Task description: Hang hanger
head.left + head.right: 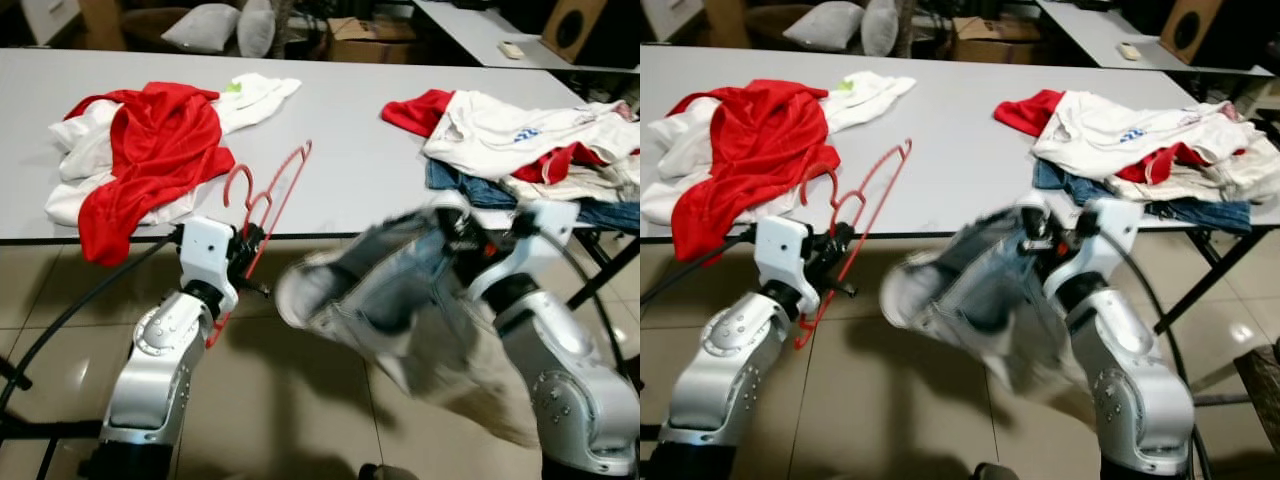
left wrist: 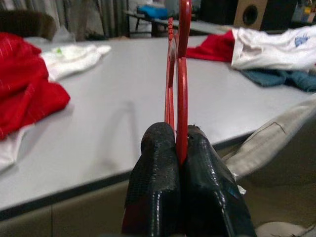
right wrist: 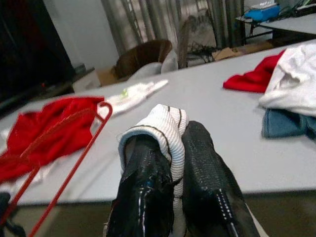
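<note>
The left hand (image 2: 177,148) is closed on a red hanger (image 1: 268,200), its two black fingers (image 2: 153,187) pressed together around the thin plastic bar. The hanger stands tilted in front of the near edge of the grey bench (image 1: 350,150), with its hook and upper part above the bench top and its lower part below the edge, beside the left wrist. The right hand (image 3: 173,143) is closed too, and it pinches a fold of white ribbed cloth between its fingers; this cloth belongs to a pair of jeans (image 1: 390,290) with a pale lining, which hangs blurred in front of the bench, between the two silver arms and over the tiled floor (image 1: 300,400). On the bench, at the robot's left, lies a red shirt (image 1: 155,150) over some white clothes (image 1: 250,95). At the right lies a second pile (image 1: 530,145) with white, red and blue denim pieces, partly over the bench edge. Behind the bench there are cushions (image 1: 215,25) and a cardboard box (image 1: 370,40).
</note>
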You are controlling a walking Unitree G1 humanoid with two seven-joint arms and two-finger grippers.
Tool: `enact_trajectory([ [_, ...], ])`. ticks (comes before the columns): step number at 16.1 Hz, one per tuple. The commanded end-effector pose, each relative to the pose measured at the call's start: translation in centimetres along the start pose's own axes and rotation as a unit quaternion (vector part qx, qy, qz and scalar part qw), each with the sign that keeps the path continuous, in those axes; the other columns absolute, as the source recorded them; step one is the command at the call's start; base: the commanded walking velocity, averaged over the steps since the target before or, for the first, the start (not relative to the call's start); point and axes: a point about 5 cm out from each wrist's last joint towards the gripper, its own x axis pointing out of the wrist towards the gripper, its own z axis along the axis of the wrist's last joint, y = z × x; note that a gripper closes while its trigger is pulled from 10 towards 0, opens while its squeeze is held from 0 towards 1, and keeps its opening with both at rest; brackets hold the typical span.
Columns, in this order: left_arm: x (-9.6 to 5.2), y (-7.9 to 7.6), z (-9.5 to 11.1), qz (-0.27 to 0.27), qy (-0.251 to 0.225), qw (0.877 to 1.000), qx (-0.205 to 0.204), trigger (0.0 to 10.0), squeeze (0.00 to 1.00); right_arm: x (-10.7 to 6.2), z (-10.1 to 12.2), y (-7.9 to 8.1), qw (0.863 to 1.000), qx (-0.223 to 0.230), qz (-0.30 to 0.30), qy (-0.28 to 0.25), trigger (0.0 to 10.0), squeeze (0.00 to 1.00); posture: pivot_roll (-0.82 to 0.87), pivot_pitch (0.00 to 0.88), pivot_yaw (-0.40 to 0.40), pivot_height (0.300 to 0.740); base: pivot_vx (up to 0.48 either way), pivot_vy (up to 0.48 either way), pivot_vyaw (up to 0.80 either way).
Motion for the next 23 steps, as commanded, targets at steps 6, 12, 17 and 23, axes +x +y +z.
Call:
enact_trajectory([
  [6, 0.9, 0.6, 5.3, 0.002, -0.072, 0.997, 0.009, 10.0, 0.00, 0.7, 9.0, 1.6, 0.987, 0.016, 0.043, -0.155, 10.0, 0.00, -0.05, 0.000, -0.038, 0.740, 0.296, 0.000, 0.27],
  [12, 0.9, 2.6, 6.1, 0.051, -0.055, 0.997, 0.031, 10.0, 0.00, 0.9, 7.9, 2.4, 0.992, 0.010, 0.058, -0.108, 10.0, 0.00, -0.05, 0.003, -0.038, 0.740, 0.381, 0.000, 0.80],
  [17, 0.6, 3.2, 6.1, 0.066, -0.046, 0.996, 0.035, 10.0, 0.00, 1.2, 8.4, 2.2, 0.992, 0.022, 0.058, -0.111, 10.0, 0.00, -0.04, 0.007, -0.048, 0.740, 0.382, 0.000, 0.09],
  [23, 0.6, 2.9, 5.4, 0.058, -0.032, 0.997, 0.033, 10.0, 0.00, 1.5, 8.6, 1.9, 0.992, 0.024, 0.058, -0.106, 10.0, 0.00, -0.04, 0.005, -0.055, 0.740, 0.383, 0.000, 0.00],
])
